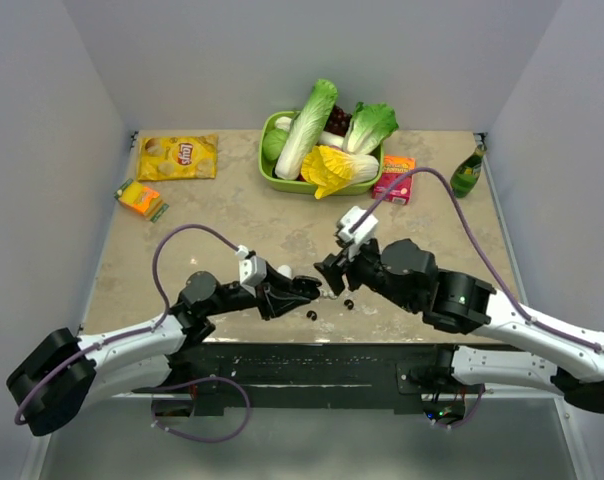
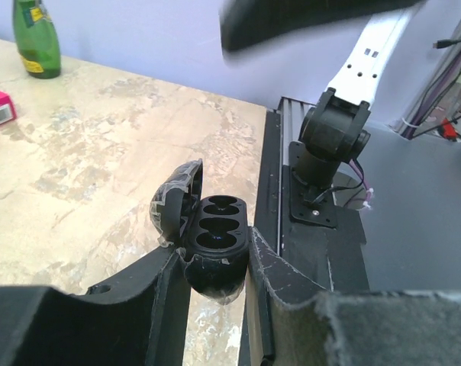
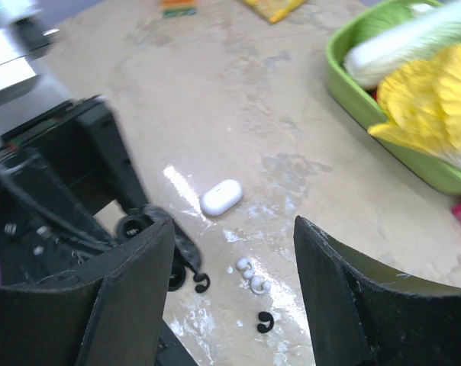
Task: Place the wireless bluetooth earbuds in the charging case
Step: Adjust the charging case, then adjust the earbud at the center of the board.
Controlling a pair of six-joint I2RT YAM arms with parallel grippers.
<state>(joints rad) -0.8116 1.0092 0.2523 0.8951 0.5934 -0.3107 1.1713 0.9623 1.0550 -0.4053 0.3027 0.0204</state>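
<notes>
- Left jaws pinch a glossy black oval case (image 2: 215, 232), lid open, both wells empty.
- Right jaws stand wide apart, holding nothing.
- Small glossy white pebble-shaped charging case (image 3: 221, 197) lies on the beige table (image 3: 215, 91), just beyond the right jaws' tips.

Right gripper (image 3: 232, 229) has its two black padded fingers (image 3: 131, 297) spread wide. The small glossy white oval charging case (image 3: 221, 197) lies closed on the beige marbled tabletop (image 3: 238, 91), just beyond that gap. Nearer the camera than the case are a clump of little white rounded pieces (image 3: 253, 276) and two black C-shaped pieces (image 3: 202, 283), none touching it. Left of the case is a blurry black arm (image 3: 55, 183) with a dark rounded object (image 3: 135, 226) at its tip, too smeared to read. Well off to the case's right is a green plastic tray (image 3: 345, 84) with yellow and pale leafy veg (image 3: 421, 114).
</notes>
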